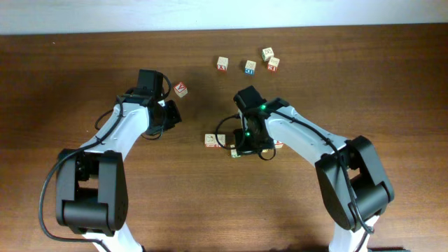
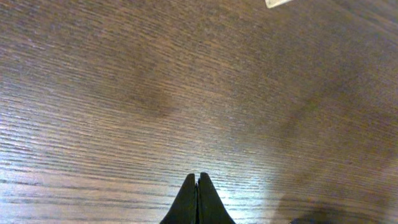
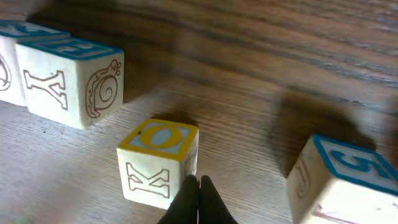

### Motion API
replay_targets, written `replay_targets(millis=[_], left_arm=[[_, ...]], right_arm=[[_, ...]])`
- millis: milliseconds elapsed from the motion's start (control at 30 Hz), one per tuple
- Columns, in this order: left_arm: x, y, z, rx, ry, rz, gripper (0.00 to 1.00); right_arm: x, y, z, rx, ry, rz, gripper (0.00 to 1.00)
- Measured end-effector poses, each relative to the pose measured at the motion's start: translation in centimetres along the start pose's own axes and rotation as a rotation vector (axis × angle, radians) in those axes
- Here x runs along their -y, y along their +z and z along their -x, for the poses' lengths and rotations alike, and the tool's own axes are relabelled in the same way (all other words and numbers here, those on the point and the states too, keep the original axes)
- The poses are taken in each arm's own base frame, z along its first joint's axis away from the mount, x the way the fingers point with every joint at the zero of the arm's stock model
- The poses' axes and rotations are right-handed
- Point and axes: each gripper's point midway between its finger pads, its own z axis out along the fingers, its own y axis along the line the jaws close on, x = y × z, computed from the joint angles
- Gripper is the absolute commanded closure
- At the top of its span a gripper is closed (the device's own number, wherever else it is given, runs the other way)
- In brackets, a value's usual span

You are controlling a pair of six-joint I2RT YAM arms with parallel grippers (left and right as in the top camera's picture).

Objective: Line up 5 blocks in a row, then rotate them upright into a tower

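The left gripper [image 2: 198, 183] was closed on nothing, its tips pressed together above the bare brown wooden counter [image 2: 155, 93]. The right gripper [image 3: 199, 188] was closed and empty too, its tips just beside a pale wooden alphabet cube with a yellow-bordered top [image 3: 158, 163]; whether they touched it I could not tell. That cube sat on the counter between a pale cube printed with a Y and a snail [image 3: 71, 81] and a blue-bordered pale cube [image 3: 348, 180]
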Motion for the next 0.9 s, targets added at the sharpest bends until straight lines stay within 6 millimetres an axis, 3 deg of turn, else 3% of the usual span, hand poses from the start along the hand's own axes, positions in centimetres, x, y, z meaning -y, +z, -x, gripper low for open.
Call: replay_targets(millis=[100, 267, 667, 733, 800, 900], left_arm=[[-0.1, 0.0, -0.2, -0.008, -0.001, 0.004, 1.00], [-0.1, 0.0, -0.2, -0.008, -0.001, 0.004, 1.00], [-0.1, 0.0, -0.2, -0.008, -0.001, 0.004, 1.00], [-0.1, 0.0, -0.2, -0.008, -0.001, 0.004, 1.00], [-0.1, 0.0, -0.2, -0.008, -0.001, 0.004, 1.00], [-0.1, 0.0, -0.2, -0.009, -0.001, 0.004, 1.00]], right_arm=[[0.2, 1.0, -0.1, -0.019, 0.011, -0.003, 0.96], [0.4, 0.6, -1.5, -0.087, 0.027, -0.017, 0.96], [-1.6, 0.6, -0.2, -0.022, -0.024, 0.015, 0.96], [-1.2, 0.2, -1.6, -0.090, -0.012, -0.011, 0.95], [-1.8, -1.3, -1.6, -0.115, -0.016, -0.009, 0.96], [-3.9, -0.9, -2.3, -0.115, -0.069, 0.005, 0.96]])
